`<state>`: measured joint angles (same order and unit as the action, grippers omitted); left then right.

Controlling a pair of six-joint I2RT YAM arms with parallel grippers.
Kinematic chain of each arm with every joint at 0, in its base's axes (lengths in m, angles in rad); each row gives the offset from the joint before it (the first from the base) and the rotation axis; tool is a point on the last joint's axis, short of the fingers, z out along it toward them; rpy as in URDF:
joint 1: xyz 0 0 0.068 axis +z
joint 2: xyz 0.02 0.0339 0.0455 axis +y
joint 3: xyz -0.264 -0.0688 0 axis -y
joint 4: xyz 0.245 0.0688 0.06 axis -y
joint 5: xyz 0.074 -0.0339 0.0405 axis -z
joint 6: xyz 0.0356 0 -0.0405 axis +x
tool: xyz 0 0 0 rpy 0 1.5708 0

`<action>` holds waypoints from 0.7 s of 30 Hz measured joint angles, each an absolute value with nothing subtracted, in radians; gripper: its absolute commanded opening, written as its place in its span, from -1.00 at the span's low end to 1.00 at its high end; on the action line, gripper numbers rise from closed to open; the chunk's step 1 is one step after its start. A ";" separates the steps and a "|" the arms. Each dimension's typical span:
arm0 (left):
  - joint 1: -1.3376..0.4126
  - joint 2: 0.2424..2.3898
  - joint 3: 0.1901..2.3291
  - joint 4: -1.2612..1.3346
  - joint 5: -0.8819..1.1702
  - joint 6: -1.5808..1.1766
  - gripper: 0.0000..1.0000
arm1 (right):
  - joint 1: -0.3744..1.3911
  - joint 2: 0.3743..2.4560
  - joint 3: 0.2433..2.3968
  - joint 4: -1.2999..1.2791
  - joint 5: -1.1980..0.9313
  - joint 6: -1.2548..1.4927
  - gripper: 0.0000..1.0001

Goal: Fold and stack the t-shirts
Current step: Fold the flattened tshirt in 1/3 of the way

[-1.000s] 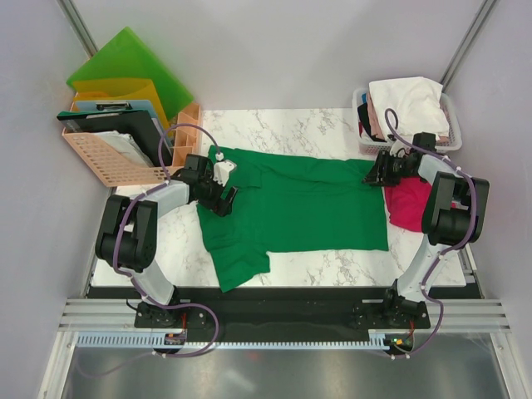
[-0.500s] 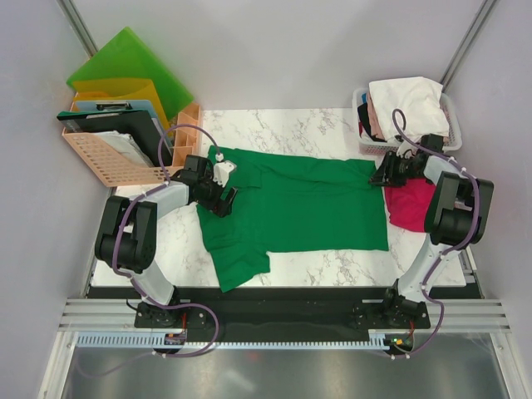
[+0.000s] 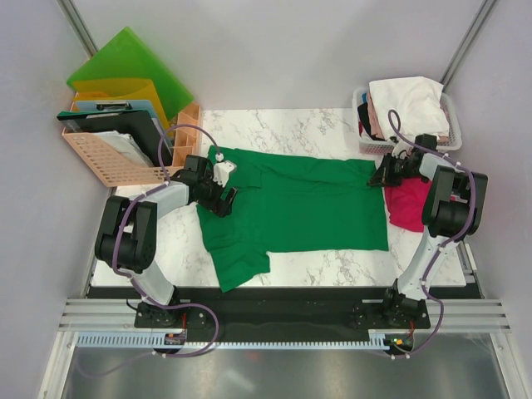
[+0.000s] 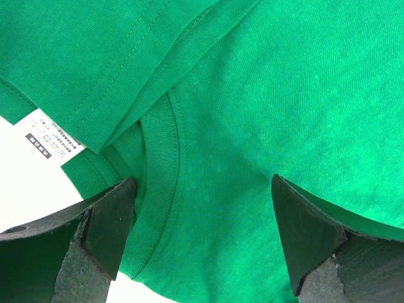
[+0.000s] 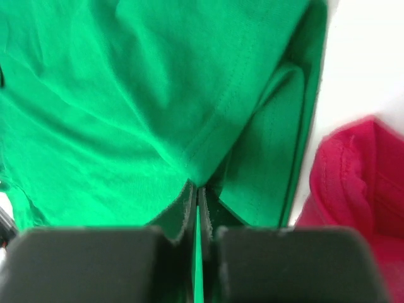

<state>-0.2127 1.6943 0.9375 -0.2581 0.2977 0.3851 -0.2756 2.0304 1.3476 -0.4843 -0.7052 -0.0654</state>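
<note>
A deep green t-shirt [image 3: 299, 204] lies spread flat across the marble table, its collar to the left and its hem to the right. My left gripper [image 3: 223, 179] hovers open over the collar [image 4: 161, 170], one finger on each side of the neck rib, and a white label [image 4: 50, 136] shows beside it. My right gripper [image 3: 378, 173] is shut on a pinched fold of the green t-shirt [image 5: 126, 95] at its far right corner. A magenta-red t-shirt [image 3: 409, 204] lies folded at the right edge, just beside that gripper [image 5: 197, 189].
A white basket [image 3: 450, 137] at the back right holds a white t-shirt [image 3: 407, 100] and other cloth. At the back left stands a peach file rack [image 3: 108, 158] with a clipboard and green and yellow folders [image 3: 129, 66]. Bare marble [image 3: 332, 266] shows along the front.
My right gripper's jaws have closed on the green cloth at the shirt's far right corner. The left arm and the shirt's lie are unchanged.
</note>
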 measured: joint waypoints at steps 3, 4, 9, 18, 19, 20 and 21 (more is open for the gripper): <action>-0.213 1.694 0.937 -0.258 0.297 0.385 0.88 | -0.270 2.035 1.360 -0.463 -0.694 -0.056 -1.00; -0.213 1.694 0.937 -0.258 0.297 0.386 0.88 | -0.268 2.039 1.362 -0.452 -0.688 -0.054 -1.00; -0.213 1.694 0.937 -0.258 0.298 0.386 0.88 | -0.262 2.040 1.369 -0.441 -0.654 -0.052 -1.00; -0.213 1.694 0.937 -0.258 0.297 0.387 0.88 | -0.273 2.035 1.450 -0.464 -0.646 -0.056 -1.00; -0.213 1.694 0.937 -0.258 0.297 0.388 0.88 | -0.275 2.031 1.451 -0.470 -0.646 -0.057 -0.99; -0.213 1.694 0.937 -0.258 0.297 0.388 0.88 | -0.276 2.030 1.450 -0.478 -0.646 -0.059 -0.99; -0.213 1.694 0.937 -0.258 0.297 0.388 0.88 | -0.278 2.028 1.451 -0.489 -0.647 -0.064 -0.99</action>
<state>-0.2127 1.6943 0.9375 -0.2581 0.2974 0.3882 -0.2779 2.0277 1.4506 -0.4892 -0.6472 -0.0639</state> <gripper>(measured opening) 0.942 0.010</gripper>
